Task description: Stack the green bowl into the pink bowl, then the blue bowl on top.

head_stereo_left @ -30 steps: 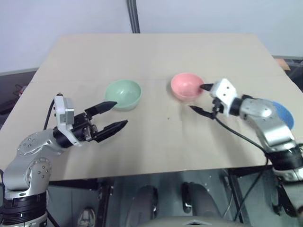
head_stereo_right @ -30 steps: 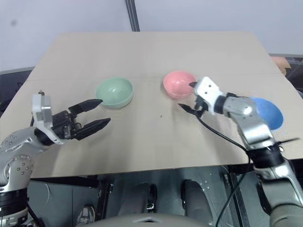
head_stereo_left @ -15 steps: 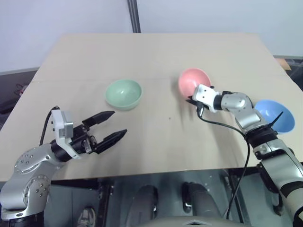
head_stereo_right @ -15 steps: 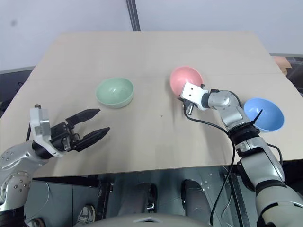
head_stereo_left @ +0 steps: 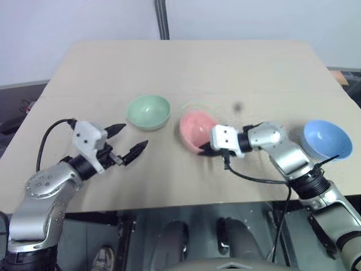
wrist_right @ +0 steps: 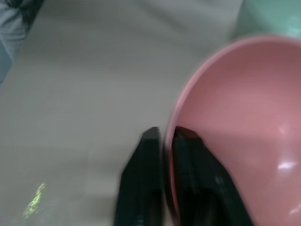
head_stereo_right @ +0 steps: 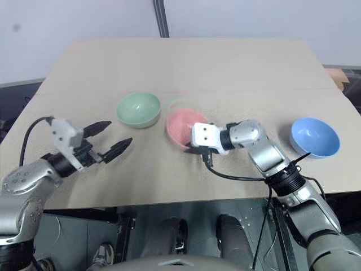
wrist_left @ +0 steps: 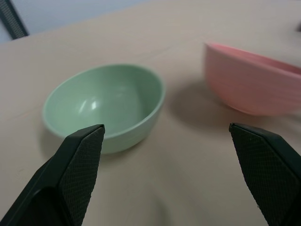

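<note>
The green bowl sits upright on the tan table, left of centre. Just right of it is the pink bowl, tilted, with a small gap between the two. My right gripper is shut on the pink bowl's near rim, one finger outside and the other inside. The blue bowl stands alone near the right edge. My left gripper is open and empty, a short way in front of the green bowl and pointing at it.
The table's front edge runs just below both arms. A black cable trails from my right wrist over the table. A dark post rises behind the far edge. Bare table stretches behind the bowls.
My right gripper closed on the pink bowl's rim and carried it left, close to the green bowl. My left gripper swung to face the green bowl, still open.
</note>
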Motion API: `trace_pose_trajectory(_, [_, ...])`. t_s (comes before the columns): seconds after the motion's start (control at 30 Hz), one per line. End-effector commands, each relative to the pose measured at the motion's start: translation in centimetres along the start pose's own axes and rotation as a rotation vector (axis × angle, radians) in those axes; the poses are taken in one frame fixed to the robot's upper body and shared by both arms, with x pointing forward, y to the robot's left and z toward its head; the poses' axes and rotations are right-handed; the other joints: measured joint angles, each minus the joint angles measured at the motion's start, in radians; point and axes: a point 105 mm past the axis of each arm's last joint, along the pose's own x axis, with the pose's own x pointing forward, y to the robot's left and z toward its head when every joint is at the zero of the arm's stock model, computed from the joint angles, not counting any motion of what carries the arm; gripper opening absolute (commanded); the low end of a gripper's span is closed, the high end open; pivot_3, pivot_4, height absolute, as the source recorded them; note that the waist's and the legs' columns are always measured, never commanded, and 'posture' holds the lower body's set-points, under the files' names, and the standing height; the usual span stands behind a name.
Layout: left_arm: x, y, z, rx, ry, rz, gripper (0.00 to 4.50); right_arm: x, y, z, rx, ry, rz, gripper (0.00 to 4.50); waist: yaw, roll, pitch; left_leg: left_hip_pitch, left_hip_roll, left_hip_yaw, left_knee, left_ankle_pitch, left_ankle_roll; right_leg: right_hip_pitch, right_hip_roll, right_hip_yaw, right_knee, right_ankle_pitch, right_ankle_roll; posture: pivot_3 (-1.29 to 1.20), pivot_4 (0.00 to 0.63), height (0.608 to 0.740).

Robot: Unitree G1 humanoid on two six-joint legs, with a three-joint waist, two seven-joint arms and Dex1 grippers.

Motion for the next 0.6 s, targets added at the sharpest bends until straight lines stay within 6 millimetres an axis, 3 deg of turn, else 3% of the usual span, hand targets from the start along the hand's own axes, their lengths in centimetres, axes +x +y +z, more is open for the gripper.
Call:
trace_pose_trajectory(0.03, [0.6, 0.4, 1.7, 0.088, 0.004, -0.011, 4.50, -1.1, -1.5, 0.6, -0.033, 0.009, -0.088, 1.91, -0.002, 0.000, 0.000, 0.000, 0.000, 0.000, 0.000, 0.000, 0.000, 0.000, 0.000, 0.000, 0.000, 0.000, 0.000, 0.00, 0.150, 0.740])
trace_pose_trajectory(0.17, [1.4, 1.3, 2.0, 0.204, 0.087, -0.001, 4.50, -3.0, -2.3, 2.0, -0.062, -0.021, -0.191, 3.58, -0.002, 0.000, 0.000, 0.000, 0.001, 0.000, -0.001, 0.000, 0.000, -0.001, 0.002, 0.000, 0.001, 0.000, 0.000, 0.00, 0.150, 0.740])
trace_pose_trajectory(0.4, [4.7, 2.5, 2.5, 0.578, 0.340, -0.119, 4.50, -7.5, -0.9, 6.2, 0.053, -0.200, -0.302, 3.58, 0.011, 0.000, 0.001, -0.002, 0.000, -0.002, -0.001, 0.000, 0.000, -0.001, 0.002, -0.002, -0.001, 0.000, 0.000, 0.00, 0.150, 0.740])
trace_pose_trajectory(0.6, [7.2, 2.3, 1.2, 0.813, 0.469, -0.253, 4.50, -9.0, -1.1, 6.1, 0.135, -0.218, -0.480, 3.58, 0.009, 0.000, 0.001, -0.002, 0.000, 0.002, -0.001, 0.000, 0.000, -0.001, 0.003, 0.000, -0.001, 0.000, 0.001, 0.00, 0.150, 0.740])
